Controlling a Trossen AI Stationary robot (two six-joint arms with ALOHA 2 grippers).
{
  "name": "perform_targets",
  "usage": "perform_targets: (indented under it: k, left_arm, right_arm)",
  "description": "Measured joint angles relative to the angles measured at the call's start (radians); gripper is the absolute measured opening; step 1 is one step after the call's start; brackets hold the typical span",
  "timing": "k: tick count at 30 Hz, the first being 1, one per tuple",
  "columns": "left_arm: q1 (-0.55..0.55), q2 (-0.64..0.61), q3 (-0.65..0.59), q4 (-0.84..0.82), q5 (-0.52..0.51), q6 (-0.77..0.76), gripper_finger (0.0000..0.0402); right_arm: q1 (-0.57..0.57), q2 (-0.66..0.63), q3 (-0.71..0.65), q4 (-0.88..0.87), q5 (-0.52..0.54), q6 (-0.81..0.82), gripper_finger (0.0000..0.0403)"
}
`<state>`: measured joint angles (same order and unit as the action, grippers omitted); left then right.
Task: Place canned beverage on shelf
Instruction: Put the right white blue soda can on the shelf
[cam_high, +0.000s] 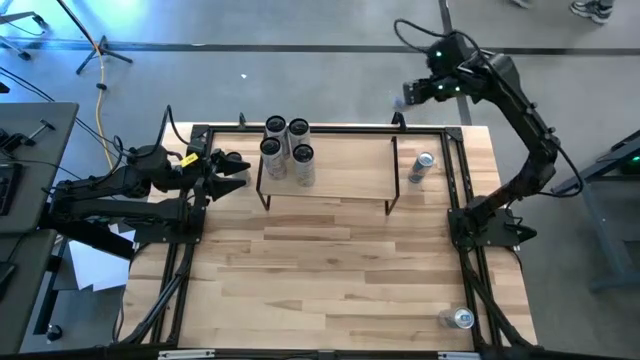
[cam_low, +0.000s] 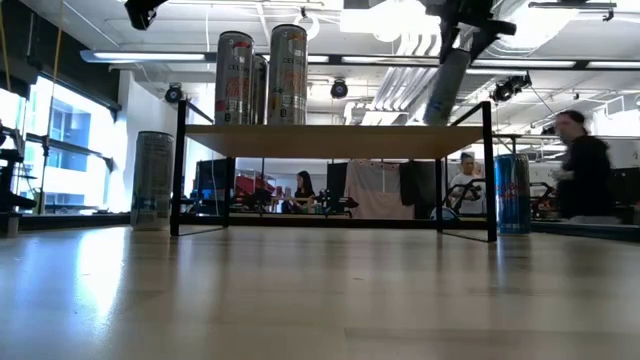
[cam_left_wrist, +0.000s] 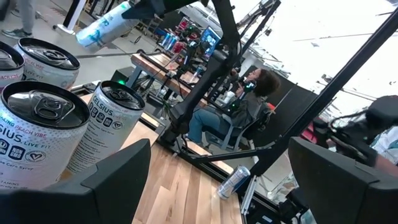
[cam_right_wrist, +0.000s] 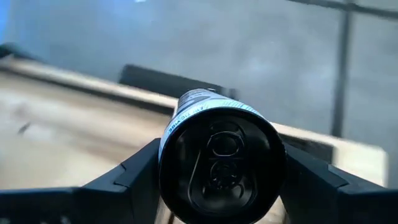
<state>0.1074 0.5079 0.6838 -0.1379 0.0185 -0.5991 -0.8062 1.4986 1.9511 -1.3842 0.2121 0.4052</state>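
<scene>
Now the right end effector (cam_right_wrist: 217, 186) is closed on a can (cam_right_wrist: 221, 163), held between both fingers, above the tabletop's (cam_high: 340, 270) far right corner.

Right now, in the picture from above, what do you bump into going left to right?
Left pincer → four cans on the shelf → right pincer → lone can beside the shelf.
</scene>
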Motion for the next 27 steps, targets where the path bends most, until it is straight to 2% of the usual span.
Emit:
perform_targets:
  k: [11,22,27]
  left_arm:
    - [0.0,0.0,0.0,0.0,0.0,-0.002,0.0351]
    - [0.0,0.005,0.0,0.0,-0.005,-0.025,0.0351]
    - [0.0,0.015,0.0,0.0,-0.005,-0.027,0.0351]
  right_arm:
    - [0.221,0.0,0.012,0.135,-0.291,-0.218,0.0245]
    - [0.406,0.01,0.015,0.052,-0.301,-0.209,0.0245]
    - [0.455,0.083,0.096,-0.012,-0.299,-0.214,0.0245]
